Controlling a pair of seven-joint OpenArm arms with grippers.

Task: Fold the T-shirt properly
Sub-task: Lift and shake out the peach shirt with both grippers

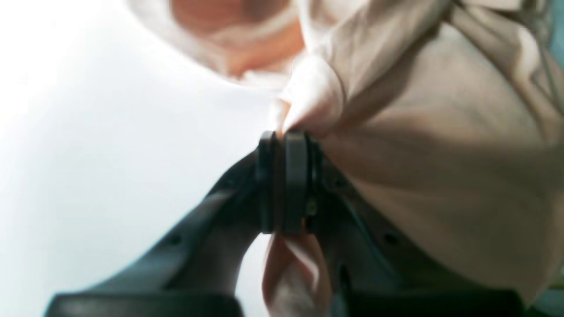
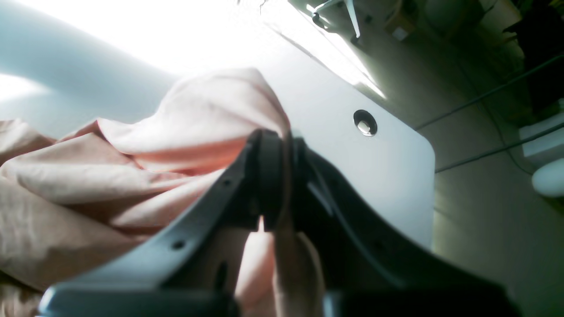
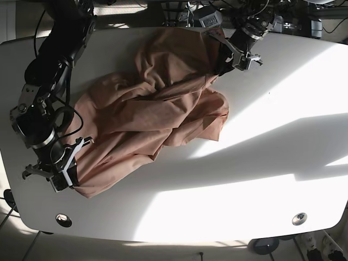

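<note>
A salmon-pink T-shirt (image 3: 152,109) lies crumpled across the left half of the white table (image 3: 261,179). My left gripper (image 3: 224,61) is at the far edge, on the shirt's upper right part, shut on a pinch of its fabric (image 1: 308,105). In the left wrist view my left gripper (image 1: 286,136) has cloth bunched between its pads and hanging below them. My right gripper (image 3: 73,179) is at the shirt's near-left corner, shut on the cloth. The right wrist view shows that gripper (image 2: 282,141) clamped on a fold of the T-shirt (image 2: 198,119).
A round grommet hole (image 3: 63,219) sits near the table's front left corner and another (image 3: 299,218) at the front right. Cables and equipment crowd the far edge behind the left arm. The table's right corner (image 2: 423,149) drops off to the floor.
</note>
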